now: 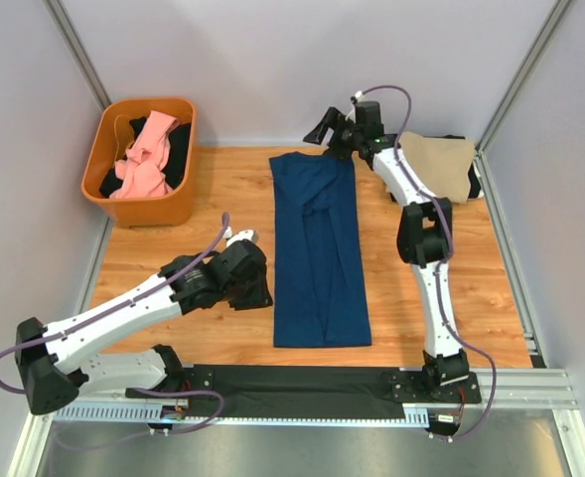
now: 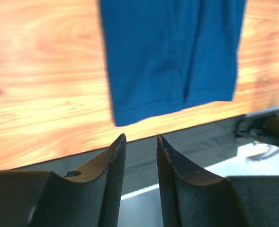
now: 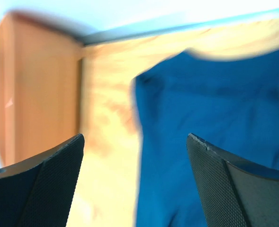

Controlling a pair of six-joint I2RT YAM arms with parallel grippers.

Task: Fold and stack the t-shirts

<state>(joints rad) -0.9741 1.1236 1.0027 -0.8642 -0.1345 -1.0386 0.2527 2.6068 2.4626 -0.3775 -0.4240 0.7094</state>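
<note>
Right gripper gapes wide and empty over the far end of the navy t-shirt, folded lengthwise mid-table, while the left gripper, fingers barely parted, holds nothing just left of it; the right wrist view is blurred, and the right arm hides part of the tan t-shirt.

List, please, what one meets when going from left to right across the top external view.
Basket → left gripper → navy tee → tan tee. The right gripper is left out: it is at the navy tee's far end, so the two overlap.
</note>
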